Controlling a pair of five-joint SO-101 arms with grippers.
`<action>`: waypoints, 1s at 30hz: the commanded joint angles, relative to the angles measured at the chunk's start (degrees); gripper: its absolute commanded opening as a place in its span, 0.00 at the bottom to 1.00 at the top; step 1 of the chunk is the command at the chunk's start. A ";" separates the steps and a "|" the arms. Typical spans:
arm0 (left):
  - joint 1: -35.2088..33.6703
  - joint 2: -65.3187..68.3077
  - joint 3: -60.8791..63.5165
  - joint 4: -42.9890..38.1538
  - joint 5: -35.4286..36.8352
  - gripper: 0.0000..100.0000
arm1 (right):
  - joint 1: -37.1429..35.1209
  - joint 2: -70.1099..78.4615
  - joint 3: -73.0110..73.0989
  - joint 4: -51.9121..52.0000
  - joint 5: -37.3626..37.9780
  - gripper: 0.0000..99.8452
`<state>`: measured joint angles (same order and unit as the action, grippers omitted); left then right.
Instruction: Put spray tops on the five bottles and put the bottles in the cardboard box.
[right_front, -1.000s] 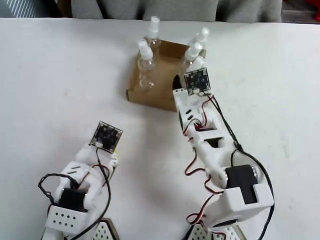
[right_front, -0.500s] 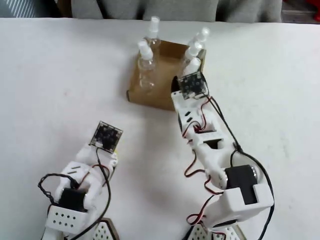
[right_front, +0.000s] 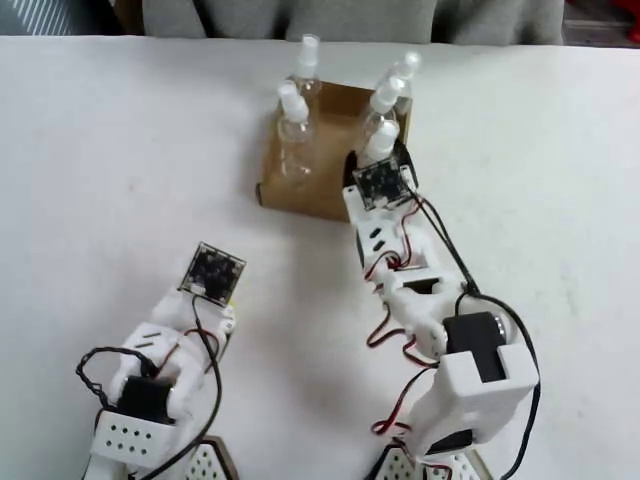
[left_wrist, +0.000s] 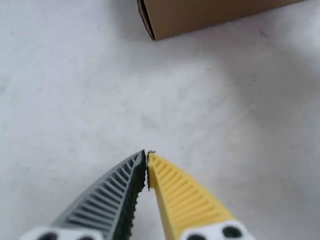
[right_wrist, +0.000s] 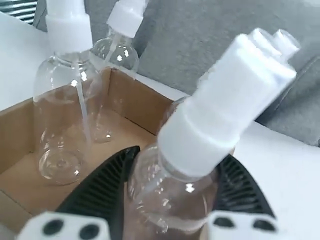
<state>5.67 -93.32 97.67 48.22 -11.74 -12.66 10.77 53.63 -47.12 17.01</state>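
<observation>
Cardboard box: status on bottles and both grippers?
Left gripper shut over white table. Right gripper shut on clear plastic spray-topped bottle, at near corner of brown cardboard box. Other capped bottles standing inside. Nothing blocking.

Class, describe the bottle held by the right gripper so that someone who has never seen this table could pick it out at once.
Find the cardboard box on the white table, with clear spray-topped bottles gathered at it. The bottle wanted is at the corner nearest the right arm. It alone is clamped between the black fingers of the right gripper.
</observation>
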 joint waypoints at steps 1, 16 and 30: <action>-0.75 -0.66 -0.26 0.09 -0.62 0.03 | 1.19 -3.21 -0.44 -0.92 -4.31 0.12; -0.75 -0.66 -0.26 0.09 -0.62 0.03 | 1.19 -4.09 -0.35 2.95 -4.40 0.12; -0.75 -0.66 -0.35 0.09 -0.62 0.03 | 1.36 -4.09 -0.26 2.95 -4.40 0.12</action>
<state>5.67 -93.32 97.67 48.22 -11.74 -12.13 9.89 53.63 -44.40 13.14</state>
